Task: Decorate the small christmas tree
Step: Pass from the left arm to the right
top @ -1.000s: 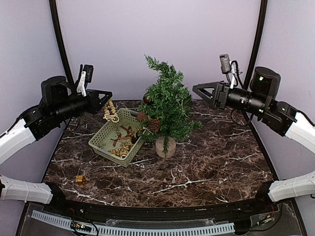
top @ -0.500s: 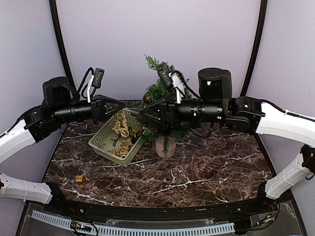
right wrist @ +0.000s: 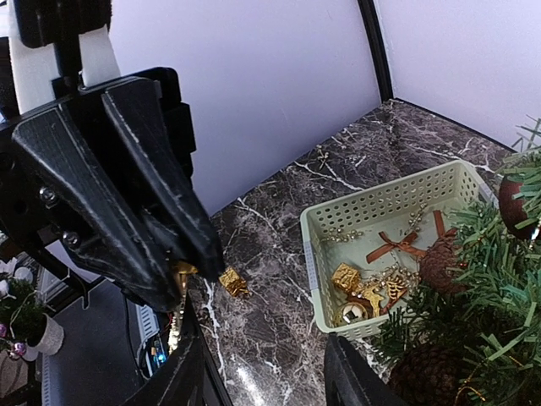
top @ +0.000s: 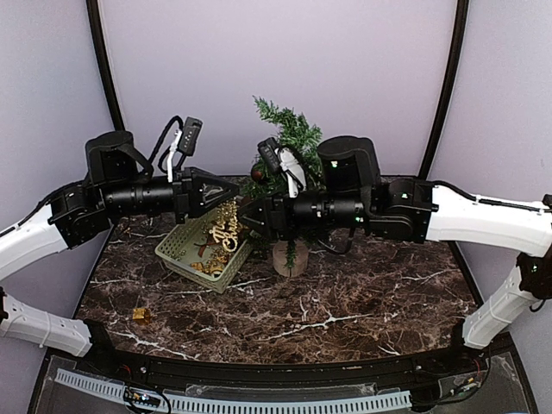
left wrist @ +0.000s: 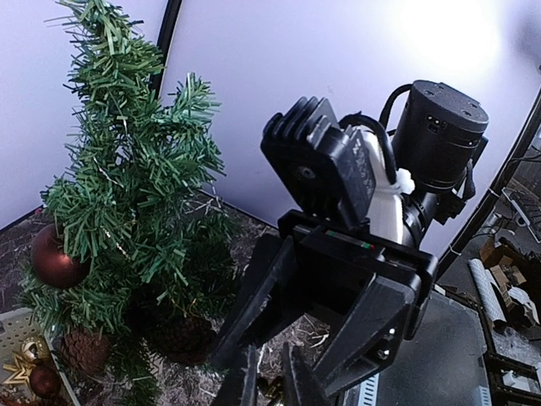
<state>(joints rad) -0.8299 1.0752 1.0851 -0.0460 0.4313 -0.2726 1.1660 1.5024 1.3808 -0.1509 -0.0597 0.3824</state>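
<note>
Swung in from the bench's right edge, the right gripper (top: 244, 216), jaws apart, faces the left gripper (top: 231, 197), clamped on a gold ornament (top: 228, 228) that a mistimed handover could drop.

The small christmas tree (top: 289, 129) is standing near the middle of the table (top: 371, 293). The basket (top: 177, 246) is sitting just left of it.
</note>
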